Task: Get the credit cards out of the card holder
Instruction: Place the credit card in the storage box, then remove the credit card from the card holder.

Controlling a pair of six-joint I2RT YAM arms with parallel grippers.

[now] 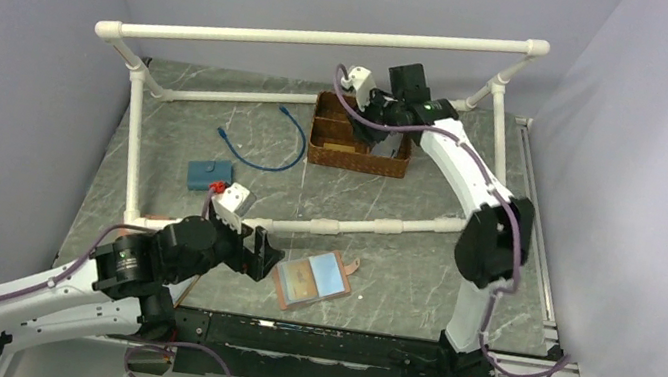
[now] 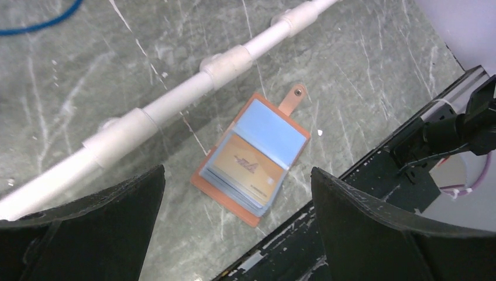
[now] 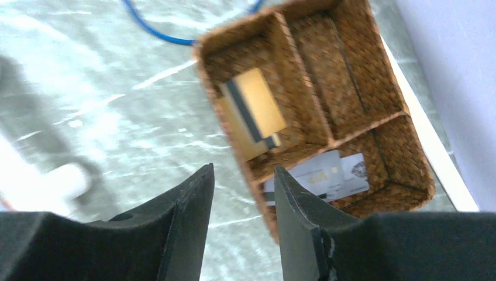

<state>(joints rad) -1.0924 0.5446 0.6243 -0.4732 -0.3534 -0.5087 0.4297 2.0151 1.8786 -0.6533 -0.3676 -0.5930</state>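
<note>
The card holder (image 1: 313, 279) lies open on the table near the front edge, reddish-brown with a strap tab. In the left wrist view the card holder (image 2: 231, 190) shows grey-blue pockets, and a yellowish-tan credit card (image 2: 248, 167) sits in the lower half. My left gripper (image 2: 238, 171) is wide open and empty, above and just left of the holder (image 1: 264, 253). My right gripper (image 3: 244, 168) is open and empty above the wicker basket (image 1: 320, 156). The basket (image 3: 304, 88) holds tan cards (image 3: 252, 111) in one compartment and pale cards (image 3: 327, 174) in another.
A white pipe frame (image 1: 354, 226) crosses the table just behind the card holder and rises at the back. A blue cable (image 1: 287, 141) and a small blue block (image 1: 209, 173) lie at the left. A black rail (image 2: 374, 175) borders the front edge.
</note>
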